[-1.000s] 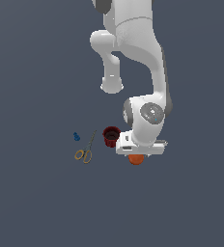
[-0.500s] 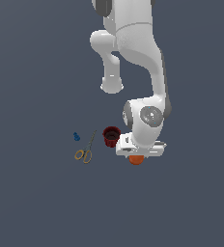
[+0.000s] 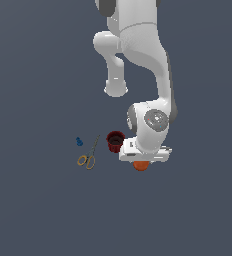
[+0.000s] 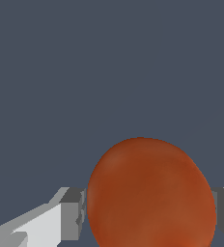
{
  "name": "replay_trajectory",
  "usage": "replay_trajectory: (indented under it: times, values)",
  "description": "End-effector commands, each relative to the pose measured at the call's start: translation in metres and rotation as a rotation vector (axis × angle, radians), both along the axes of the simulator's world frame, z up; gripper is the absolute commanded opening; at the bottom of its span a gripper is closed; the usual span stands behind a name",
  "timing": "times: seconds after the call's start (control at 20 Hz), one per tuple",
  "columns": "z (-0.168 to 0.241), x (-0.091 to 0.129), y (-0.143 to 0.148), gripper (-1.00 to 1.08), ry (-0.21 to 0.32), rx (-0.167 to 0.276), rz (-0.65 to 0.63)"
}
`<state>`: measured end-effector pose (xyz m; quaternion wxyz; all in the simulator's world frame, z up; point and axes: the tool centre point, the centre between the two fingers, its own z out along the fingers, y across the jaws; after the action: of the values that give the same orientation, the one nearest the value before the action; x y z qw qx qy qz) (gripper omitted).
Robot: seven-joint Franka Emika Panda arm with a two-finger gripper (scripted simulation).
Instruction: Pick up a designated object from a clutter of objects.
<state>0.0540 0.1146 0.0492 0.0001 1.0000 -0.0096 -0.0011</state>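
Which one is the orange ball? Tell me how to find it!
Find the big white arm and follow it down to its tool. The ball peeks out just under it, between the tool's fingers. Unlike the dark red mug beside it, it is round, orange and has no handle.

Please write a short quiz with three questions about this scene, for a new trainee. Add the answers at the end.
1. True or false: the orange ball sits between the two fingers of the end effector.
2. In the exterior view, which object lies nearest the ball: A) scissors, B) dark red mug, C) small blue piece?
3. Fill in: the mug stands ____ with its opening up.

Key: 1 true; 2 B; 3 upright.
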Motion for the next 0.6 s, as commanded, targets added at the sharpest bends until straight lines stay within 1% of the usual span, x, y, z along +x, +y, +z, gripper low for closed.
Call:
replay_trajectory:
  times: [0.0, 0.25, 0.55]
  values:
    - [0.006, 0.002, -0.003, -1.0, -0.003, 0.0, -0.001]
    - [0.03, 0.006, -0.019, -1.0, -0.003, 0.0, -0.001]
    - [0.077, 0.014, -0.05, -1.0, -0.002, 0.001, 0.0]
